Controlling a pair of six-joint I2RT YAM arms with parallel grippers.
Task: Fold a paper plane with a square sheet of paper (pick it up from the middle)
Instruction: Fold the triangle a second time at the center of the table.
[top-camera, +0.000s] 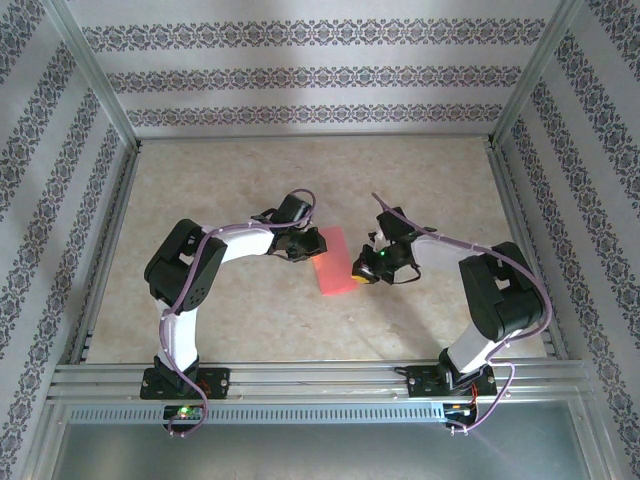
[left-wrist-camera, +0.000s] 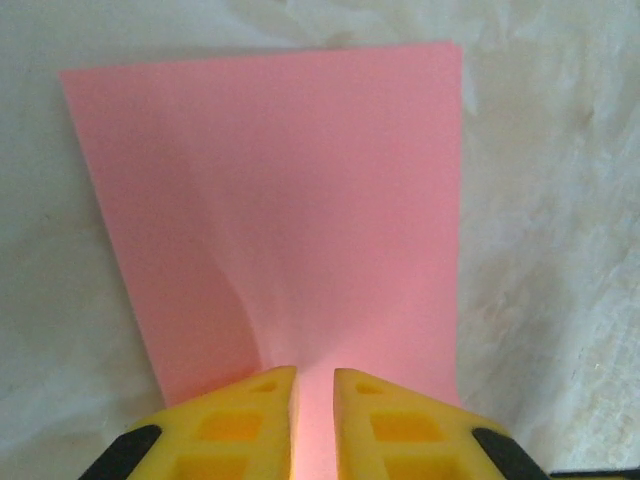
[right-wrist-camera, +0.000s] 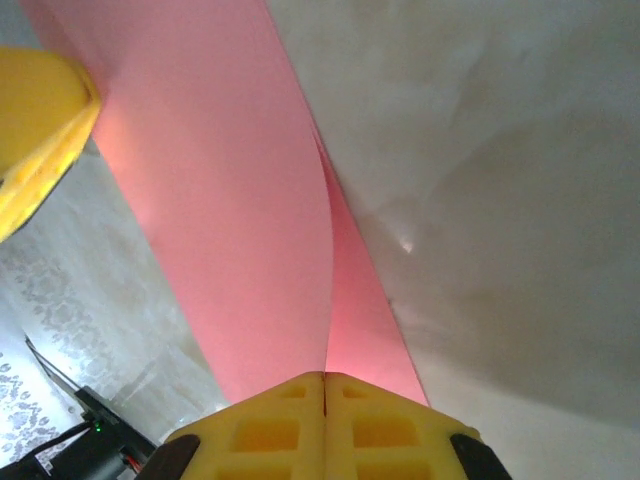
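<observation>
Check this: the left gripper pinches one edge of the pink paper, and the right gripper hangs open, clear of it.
Wrong about the right gripper: the right wrist view shows its jaws shut on the pink paper. The left gripper does not pinch an edge either; its jaws are part open.

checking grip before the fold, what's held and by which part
The pink paper, pinched from one side only: right gripper on one edge, left gripper part open at the paper.
</observation>
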